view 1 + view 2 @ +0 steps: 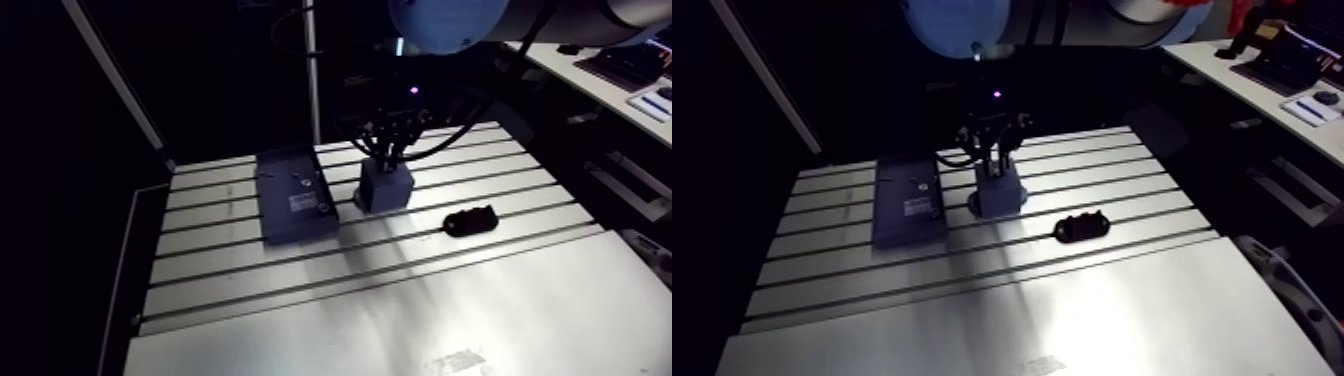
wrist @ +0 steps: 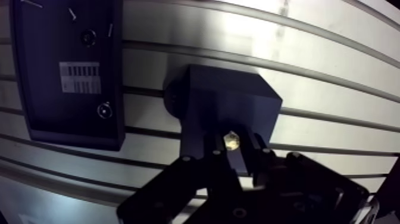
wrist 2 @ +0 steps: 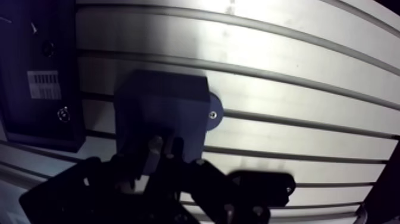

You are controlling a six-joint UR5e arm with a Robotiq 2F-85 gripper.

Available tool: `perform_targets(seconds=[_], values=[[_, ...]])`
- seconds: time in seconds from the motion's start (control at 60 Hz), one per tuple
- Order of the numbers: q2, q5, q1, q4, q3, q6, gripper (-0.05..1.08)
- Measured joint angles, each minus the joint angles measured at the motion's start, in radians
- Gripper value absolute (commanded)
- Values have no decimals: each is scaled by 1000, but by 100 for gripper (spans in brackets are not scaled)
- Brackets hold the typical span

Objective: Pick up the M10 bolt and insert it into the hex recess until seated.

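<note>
A dark blue block with a round foot stands on the slotted table. My gripper hangs directly over the block's top, shut on the M10 bolt. The bolt's brass-coloured hex end shows between the dark fingers. In the arm view the gripper comes down onto the block. The hex recess is hidden under the gripper and the bolt. I cannot tell whether the bolt touches the block.
A shallow dark blue tray with a barcode label and loose small screws and rings lies just beside the block. A small black part lies on the table on the block's other side. Long slots run across the table.
</note>
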Motion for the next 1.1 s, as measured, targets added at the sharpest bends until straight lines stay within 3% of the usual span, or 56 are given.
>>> perform_targets(seconds=[1.1], values=[[-2, 0, 1, 2, 1, -46, 71]])
